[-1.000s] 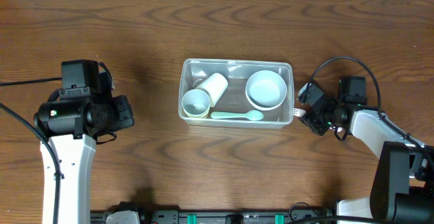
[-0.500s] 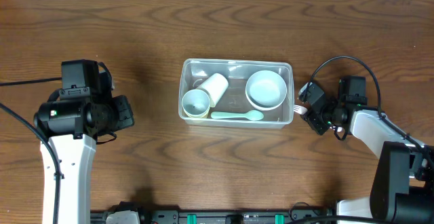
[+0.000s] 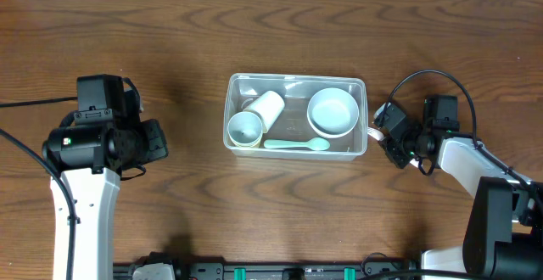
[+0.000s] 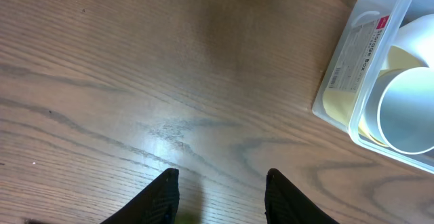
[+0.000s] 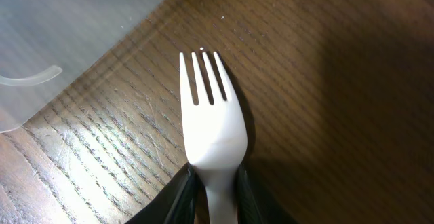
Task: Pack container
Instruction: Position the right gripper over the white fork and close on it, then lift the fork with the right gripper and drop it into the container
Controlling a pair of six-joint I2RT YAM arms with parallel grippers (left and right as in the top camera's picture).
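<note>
**Q:** where's the tub rn?

**A:** the clear rectangular plastic container [image 3: 297, 78] sits mid-way across the brown wooden table [image 3: 170, 42], btw my two arms. Inside: round white bowl [image 3: 332, 112], white cup [image 3: 265, 109] on its side, pale green spoon [image 3: 297, 145] along the wall on my side.

**Q:** and ur hands?

**A:** my right gripper [image 5: 215, 183] is still closing around the handle of a white plastic fork [image 5: 213, 129], tines twd the container's right end, just beside it. My left gripper [image 4: 220, 197] has fingers partway apart w/ nothing btw them, over bare wood, well left of the container.
</note>
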